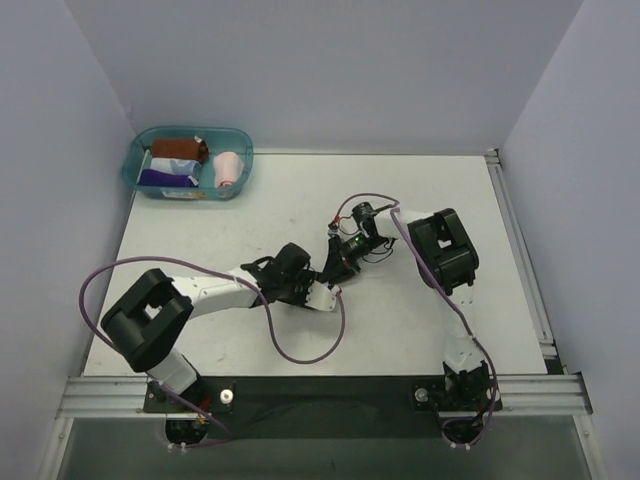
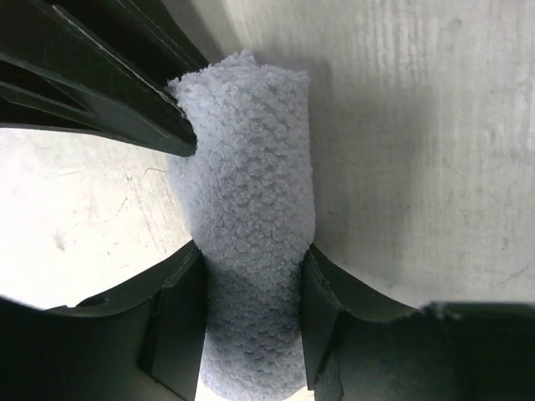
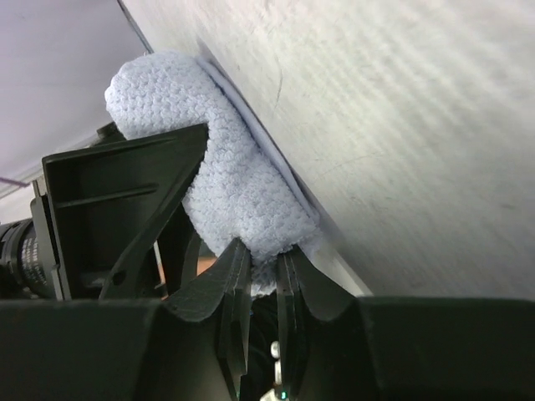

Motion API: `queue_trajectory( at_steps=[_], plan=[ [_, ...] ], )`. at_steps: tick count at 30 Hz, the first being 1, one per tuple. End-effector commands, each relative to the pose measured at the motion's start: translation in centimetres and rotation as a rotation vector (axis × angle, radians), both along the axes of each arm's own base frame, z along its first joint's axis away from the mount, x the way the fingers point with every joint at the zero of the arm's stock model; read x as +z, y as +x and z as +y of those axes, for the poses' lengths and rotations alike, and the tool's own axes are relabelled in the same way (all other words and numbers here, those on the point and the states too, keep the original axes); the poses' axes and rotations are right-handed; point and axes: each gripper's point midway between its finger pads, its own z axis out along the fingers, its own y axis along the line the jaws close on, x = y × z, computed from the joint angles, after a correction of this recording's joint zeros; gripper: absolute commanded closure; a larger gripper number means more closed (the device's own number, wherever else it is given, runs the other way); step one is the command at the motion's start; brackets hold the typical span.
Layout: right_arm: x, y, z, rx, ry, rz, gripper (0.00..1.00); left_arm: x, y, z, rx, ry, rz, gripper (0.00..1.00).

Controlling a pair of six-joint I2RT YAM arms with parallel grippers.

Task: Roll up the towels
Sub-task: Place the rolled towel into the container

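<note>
— Blue towel (image 2: 251,175): where does it sit, measured from the tub (image 1: 192,130)?

— Well apart from the tub, out on the pale, scuffed desk (image 1: 280,195). It is rolled into a stubby cylinder of nubbly terry loops.

— Who has hold of it?

— Both arms. The left pincer (image 2: 251,280) is clamped across the roll's waist, and its black plastic fingers (image 2: 177,313) dent the pile on either side. The right pincer (image 3: 262,271) is nearly together, nipping the roll's end. That corner is dim, but I think it grips only a thin fold of the cloth.

— And the pink towel (image 1: 230,168)?

— Inside the tub, a pale rolled cylinder behind the teal see-through wall, beside other rolled cloths (image 1: 178,150).
</note>
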Motion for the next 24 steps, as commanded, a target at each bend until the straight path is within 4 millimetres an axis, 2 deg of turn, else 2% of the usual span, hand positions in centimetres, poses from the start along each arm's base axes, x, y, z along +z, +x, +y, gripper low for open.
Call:
queue_trajectory(
  at_steps=[1,2,4,5,7,8,9,11,12,13,14,15,16,17,18,19,20,21,22,23,24],
  plan=[
    [-0.8,0.7,-1.2,-0.011,-0.061,-0.005,0.87,-2.9,-3.2,0.5,0.032,0.041,0.274,0.8],
    [-0.2,1.4,-1.7,-0.024,-0.054,-0.024,0.68,-1.9,-2.3,0.3,0.065,0.004,0.315,0.85],
    [1.4,2.6,-2.8,-0.051,-0.051,-0.076,0.49,-1.4,-2.4,1.5,0.16,-0.004,0.418,0.92],
    [2.0,3.6,-4.0,-0.087,-0.052,-0.092,0.31,-0.8,-1.6,2.2,0.215,-0.038,0.459,0.96],
    [4.0,4.7,-5.3,-0.122,-0.041,-0.136,0.17,1.4,-0.6,2.2,0.296,-0.104,0.519,1.0],
    [4.6,5.4,-6.4,-0.15,-0.039,-0.152,0.09,2.4,0.7,3.0,0.356,-0.141,0.531,1.0],
    [5.1,5.8,-7.0,-0.168,-0.042,-0.16,0.08,4.1,1.6,2.8,0.404,-0.174,0.553,1.0],
    [6.4,6.6,-8.7,-0.203,-0.043,-0.192,0.06,6.2,3.0,2.8,0.457,-0.236,0.598,1.0],
    [6.9,6.8,-9.1,-0.211,-0.043,-0.203,0.05,6.7,3.8,4.0,0.535,-0.257,0.646,1.0],
    [7.4,6.8,-9.7,-0.214,-0.044,-0.217,0.04,9.3,5.8,3.4,0.537,-0.33,0.629,1.0],
    [7.7,6.9,-10.3,-0.22,-0.05,-0.226,0.0,10.3,6.8,3.7,0.565,-0.363,0.635,1.0],
    [7.8,7.1,-11.1,-0.235,-0.056,-0.23,0.0,11.0,8.6,5.0,0.641,-0.408,0.651,1.0],
    [8.0,6.9,-11.6,-0.235,-0.059,-0.239,0.0,13.5,10.9,5.0,0.651,-0.473,0.61,1.0],
    [8.1,6.8,-12.0,-0.237,-0.067,-0.244,0.0,14.7,12.6,5.7,0.686,-0.511,0.589,1.0],
    [7.9,6.8,-12.7,-0.251,-0.075,-0.238,0.0,14.8,14.9,7.4,0.784,-0.556,0.6,1.0],
    [7.9,6.6,-13.0,-0.253,-0.077,-0.239,0.0,18.1,17.9,8.3,0.809,-0.629,0.521,1.0],
    [7.9,6.5,-13.2,-0.256,-0.079,-0.233,0.0,19.0,19.7,9.4,0.856,-0.665,0.494,1.0],
    [7.8,6.4,-13.5,-0.262,-0.082,-0.232,0.0,18.4,22.0,10.2,0.937,-0.708,0.505,1.0],
    [7.8,6.3,-13.8,-0.269,-0.082,-0.226,0.0,19.4,24.4,13.1,1.011,-0.76,0.453,1.0],
    [7.8,6.3,-13.9,-0.27,-0.082,-0.226,0.0,22.2,26.6,14.0,1.016,-0.828,0.387,1.0],
    [7.7,6.3,-14.0,-0.275,-0.085,-0.224,0.0,21.3,29.2,15.9,1.113,-0.852,0.342,1.0]
  ],
)
